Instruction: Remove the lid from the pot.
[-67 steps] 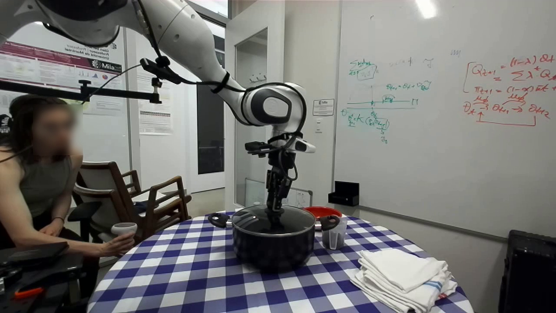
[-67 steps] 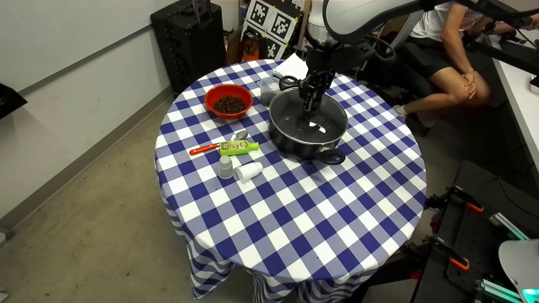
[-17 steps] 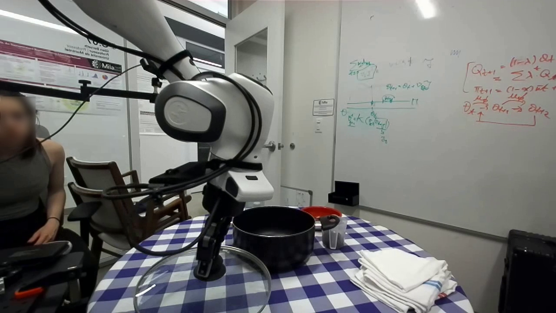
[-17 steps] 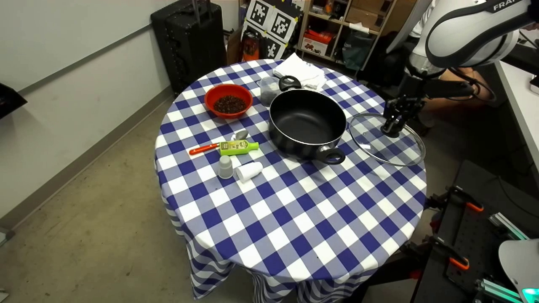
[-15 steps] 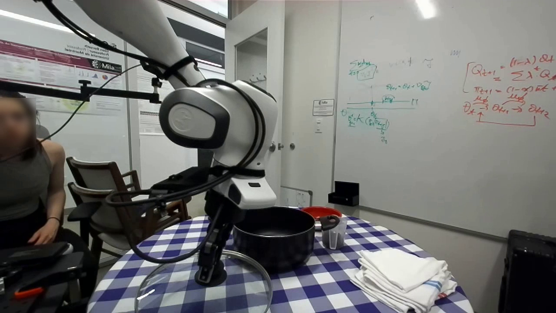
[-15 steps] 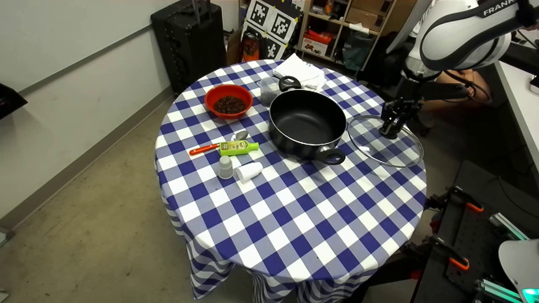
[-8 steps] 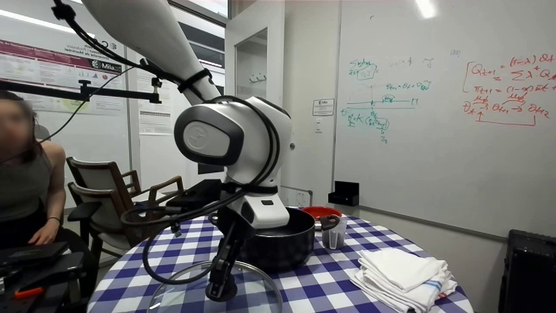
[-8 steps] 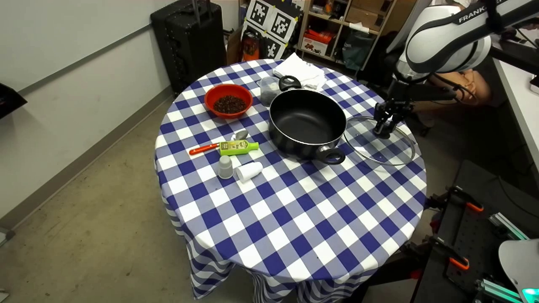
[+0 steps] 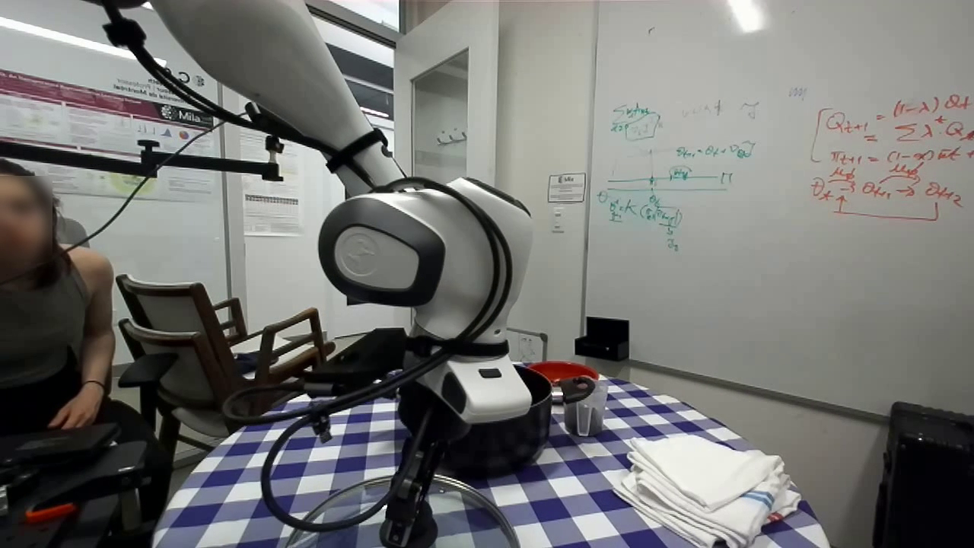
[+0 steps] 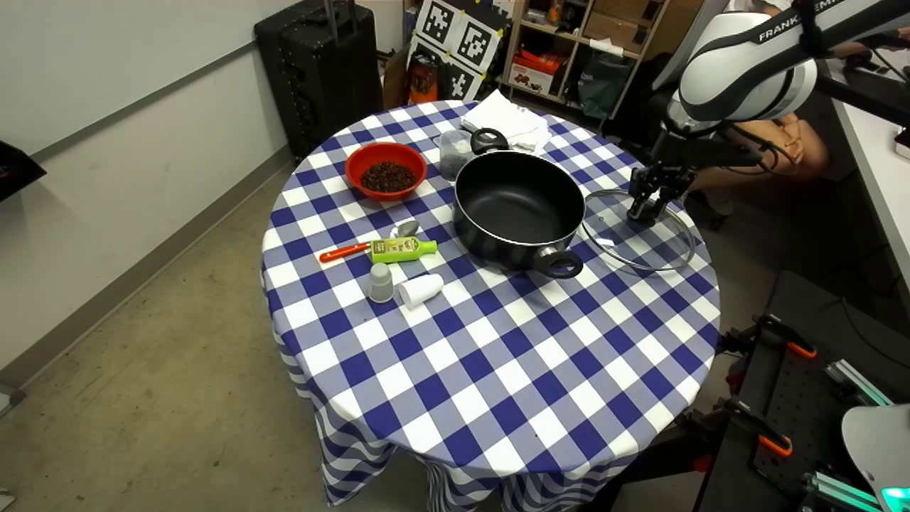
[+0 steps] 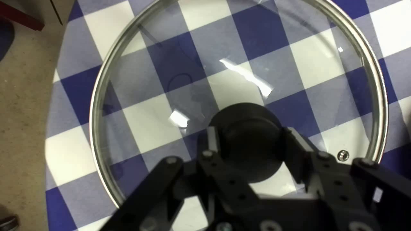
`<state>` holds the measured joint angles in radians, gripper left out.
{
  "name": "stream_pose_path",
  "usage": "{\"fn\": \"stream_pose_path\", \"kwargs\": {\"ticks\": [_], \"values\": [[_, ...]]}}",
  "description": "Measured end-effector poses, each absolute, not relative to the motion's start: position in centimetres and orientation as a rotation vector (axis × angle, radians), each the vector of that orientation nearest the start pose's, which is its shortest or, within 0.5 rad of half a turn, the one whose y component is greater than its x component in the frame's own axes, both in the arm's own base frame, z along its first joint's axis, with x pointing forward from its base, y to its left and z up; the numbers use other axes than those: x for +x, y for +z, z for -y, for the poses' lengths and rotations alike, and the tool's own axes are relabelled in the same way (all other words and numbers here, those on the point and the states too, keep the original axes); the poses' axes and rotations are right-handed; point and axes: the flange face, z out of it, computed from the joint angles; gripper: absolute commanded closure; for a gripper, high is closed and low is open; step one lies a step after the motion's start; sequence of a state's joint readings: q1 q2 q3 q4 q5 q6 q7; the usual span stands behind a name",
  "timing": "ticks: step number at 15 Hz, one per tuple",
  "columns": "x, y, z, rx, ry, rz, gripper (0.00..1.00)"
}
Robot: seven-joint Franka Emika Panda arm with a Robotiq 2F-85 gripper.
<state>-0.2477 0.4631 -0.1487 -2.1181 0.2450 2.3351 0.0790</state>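
Observation:
The lid is clear glass with a metal rim and black knob. It shows in both exterior views [image 9: 475, 525] [image 10: 625, 249] and fills much of the wrist view [image 11: 231, 54]. My gripper [image 9: 409, 521] [image 10: 644, 213] [image 11: 250, 141] is shut on the knob, one finger on each side. The lid is beside the black pot, low over the checked cloth; I cannot tell if it touches. The pot [image 9: 498, 445] [image 10: 519, 203] stands upright and uncovered, with a dark interior; the arm hides part of it in an exterior view. The lid's near edge is cut off there.
A red bowl [image 10: 386, 171] of dark bits and a clear measuring cup [image 10: 452, 155] stand near the pot. A green bottle [image 10: 402, 249], a red-handled utensil [image 10: 345, 252] and two small cups [image 10: 421, 289] lie nearby. Folded white towels [image 9: 704, 483] are on the table [image 10: 498, 370].
The lid has come off the pot and over to its side in my gripper. In the last second, gripper and lid moved slightly toward the pot's side and lower in an exterior view.

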Motion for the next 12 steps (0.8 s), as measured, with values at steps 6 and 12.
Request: {"fn": "stream_pose_path", "kwargs": {"ticks": [6, 12], "values": [[51.01, 16.72, 21.23, -2.839, 0.322, -0.978, 0.75], [51.17, 16.42, 21.11, -2.836, 0.325, -0.981, 0.11]]}}
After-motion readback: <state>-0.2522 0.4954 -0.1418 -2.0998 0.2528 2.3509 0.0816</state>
